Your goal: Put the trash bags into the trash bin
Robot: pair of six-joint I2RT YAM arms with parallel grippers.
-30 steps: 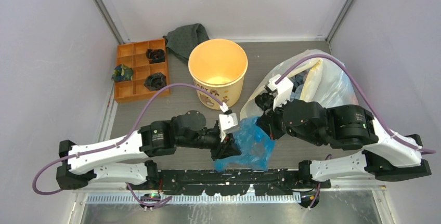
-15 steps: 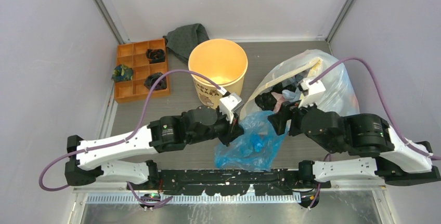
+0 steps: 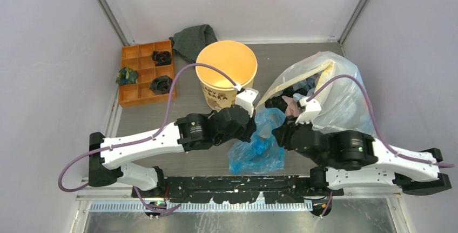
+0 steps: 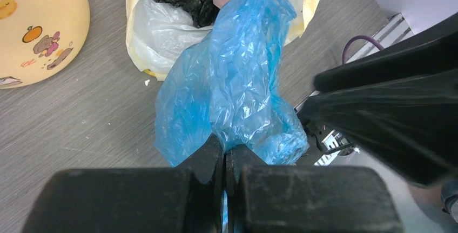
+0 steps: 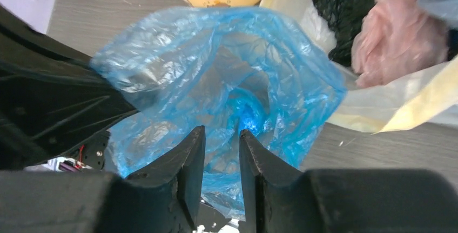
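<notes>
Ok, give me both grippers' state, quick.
Left gripper: closed on the blue trash bag.
Right gripper: fingers slightly open, bag plastic in the gap.

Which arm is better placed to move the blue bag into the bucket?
Probably left. Its end effector is shut on the crinkly light-blue plastic bag and sits beside the cream-yellow plastic bucket; the right arm is farther off.

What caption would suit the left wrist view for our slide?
Closed left gripper pinching the blue trash bag, cream bin upper left, stuffed sack behind.
</notes>
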